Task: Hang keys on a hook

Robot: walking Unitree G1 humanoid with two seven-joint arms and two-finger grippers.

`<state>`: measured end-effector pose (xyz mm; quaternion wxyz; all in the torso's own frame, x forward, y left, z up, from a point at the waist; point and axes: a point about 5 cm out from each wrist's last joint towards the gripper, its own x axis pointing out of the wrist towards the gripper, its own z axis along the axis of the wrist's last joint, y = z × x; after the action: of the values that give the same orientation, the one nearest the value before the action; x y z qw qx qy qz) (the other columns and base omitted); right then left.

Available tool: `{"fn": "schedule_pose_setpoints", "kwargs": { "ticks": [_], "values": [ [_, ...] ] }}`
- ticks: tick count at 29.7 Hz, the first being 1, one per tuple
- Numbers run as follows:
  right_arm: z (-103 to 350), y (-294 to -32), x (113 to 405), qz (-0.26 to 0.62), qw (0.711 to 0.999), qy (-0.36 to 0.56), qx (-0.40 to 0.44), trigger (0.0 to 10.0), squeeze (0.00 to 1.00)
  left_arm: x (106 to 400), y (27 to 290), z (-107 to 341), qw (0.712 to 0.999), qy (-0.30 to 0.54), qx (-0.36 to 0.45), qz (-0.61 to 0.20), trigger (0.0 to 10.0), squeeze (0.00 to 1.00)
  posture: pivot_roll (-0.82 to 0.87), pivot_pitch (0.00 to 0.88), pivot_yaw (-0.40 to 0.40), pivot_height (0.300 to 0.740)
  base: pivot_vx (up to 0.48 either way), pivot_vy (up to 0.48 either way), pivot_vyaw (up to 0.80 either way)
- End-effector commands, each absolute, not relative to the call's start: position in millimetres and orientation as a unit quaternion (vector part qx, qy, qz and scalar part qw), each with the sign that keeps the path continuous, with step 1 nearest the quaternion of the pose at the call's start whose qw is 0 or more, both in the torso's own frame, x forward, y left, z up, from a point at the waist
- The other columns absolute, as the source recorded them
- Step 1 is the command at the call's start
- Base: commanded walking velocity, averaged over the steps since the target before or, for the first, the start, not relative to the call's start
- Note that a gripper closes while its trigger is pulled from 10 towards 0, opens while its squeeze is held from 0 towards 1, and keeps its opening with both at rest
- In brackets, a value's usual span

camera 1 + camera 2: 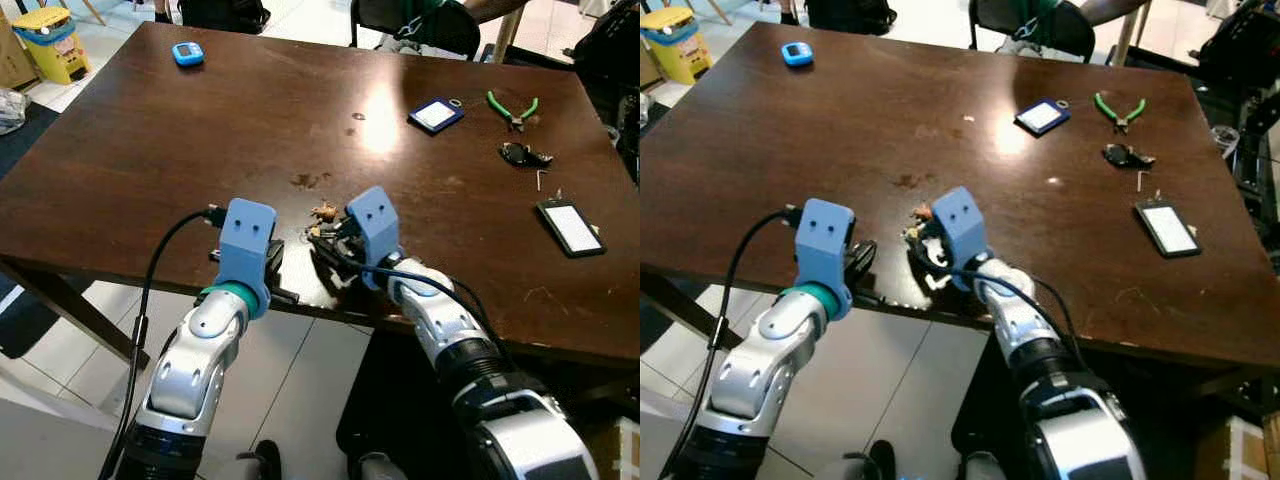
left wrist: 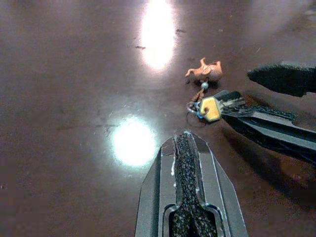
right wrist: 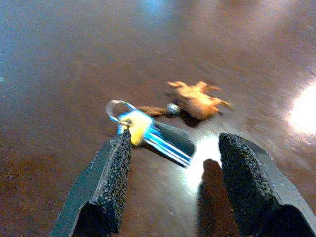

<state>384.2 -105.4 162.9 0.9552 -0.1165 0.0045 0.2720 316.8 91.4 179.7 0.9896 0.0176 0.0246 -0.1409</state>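
A dark brown desk [image 1: 200, 140] is seen: keys [image 1: 325, 225] near its front edge, blue timer [image 1: 187, 53] far left, blue tag [image 1: 435, 114], green pliers [image 1: 512, 108] and black badge holder right.

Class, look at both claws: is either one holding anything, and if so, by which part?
Nothing is held. The right claw is open around the keys lying on the table, not yet clamped. The left claw is shut and empty.
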Motion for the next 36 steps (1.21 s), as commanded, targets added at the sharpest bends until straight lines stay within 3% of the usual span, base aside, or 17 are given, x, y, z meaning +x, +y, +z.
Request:
{"fn": "schedule_pose_setpoints", "kwargs": {
  "ticks": [1,19,24,29,32,36],
  "values": [
    [148.9,-108.3,382.4,0.264,0.957,0.037,-0.116,10.0,0.00,316.1,90.4,176.7,0.989,0.035,0.023,-0.142,10.0,0.00,-0.03,0.170,0.078,0.740,0.000,0.000,0.00],
    [140.4,-96.3,382.9,0.307,0.942,0.084,-0.106,10.0,0.00,314.8,91.7,177.7,0.990,0.040,0.025,-0.135,10.0,0.00,-0.01,0.179,0.075,0.740,0.000,0.000,0.00],
    [134.3,-81.8,376.5,0.356,0.924,0.099,-0.101,10.0,0.00,313.8,93.9,177.1,0.990,0.041,0.025,-0.130,10.0,0.00,-0.01,0.187,0.068,0.740,0.000,0.000,0.00],
    [131.2,-79.2,373.9,0.368,0.919,0.104,-0.098,10.0,0.00,313.3,94.5,176.5,0.991,0.043,0.026,-0.128,10.0,0.00,-0.01,0.189,0.069,0.740,0.000,0.000,0.00],
    [123.4,-74.5,364.6,0.417,0.898,0.114,-0.083,10.0,0.00,313.0,94.7,175.9,0.991,0.046,0.026,-0.127,10.0,0.00,-0.01,0.192,0.070,0.740,0.000,0.000,0.00],
    [121.9,-74.1,361.6,0.434,0.890,0.115,-0.077,10.0,0.00,313.2,94.6,175.9,0.991,0.047,0.026,-0.126,10.0,0.00,-0.01,0.192,0.070,0.740,0.000,0.000,0.00]
  ]
}}
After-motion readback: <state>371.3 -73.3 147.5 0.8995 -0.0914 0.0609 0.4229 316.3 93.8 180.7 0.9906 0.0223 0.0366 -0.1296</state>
